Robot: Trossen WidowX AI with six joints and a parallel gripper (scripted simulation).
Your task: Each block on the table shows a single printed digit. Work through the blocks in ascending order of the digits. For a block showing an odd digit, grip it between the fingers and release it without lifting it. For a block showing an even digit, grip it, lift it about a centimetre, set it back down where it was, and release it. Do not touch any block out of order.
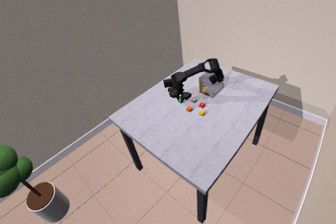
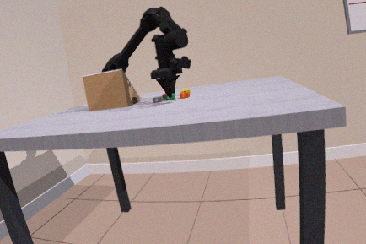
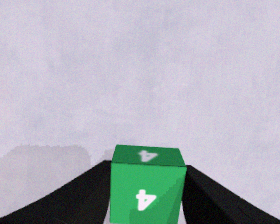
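The green block (image 1: 180,101) (image 2: 170,98) (image 3: 127,187) shows a white 4 in the wrist view. My gripper (image 1: 180,99) (image 2: 169,94) (image 3: 146,171) is shut on it, one finger on each side, and the block appears slightly above the table (image 1: 166,136) (image 2: 236,106). A grey block (image 1: 194,101) (image 2: 157,100) is nearest to it. A red block (image 1: 202,105) (image 2: 164,95), an orange block (image 1: 189,109) (image 2: 184,95) and a yellow block (image 1: 201,113) (image 2: 185,91) rest on the table; the red one is partly hidden in the exterior view. Their digits are too small to read.
A wooden box (image 1: 217,88) (image 2: 105,91) with a sloping side stands on the table near the arm's base, beyond the grey block. A potted plant (image 1: 48,202) stands on the floor, away from the table.
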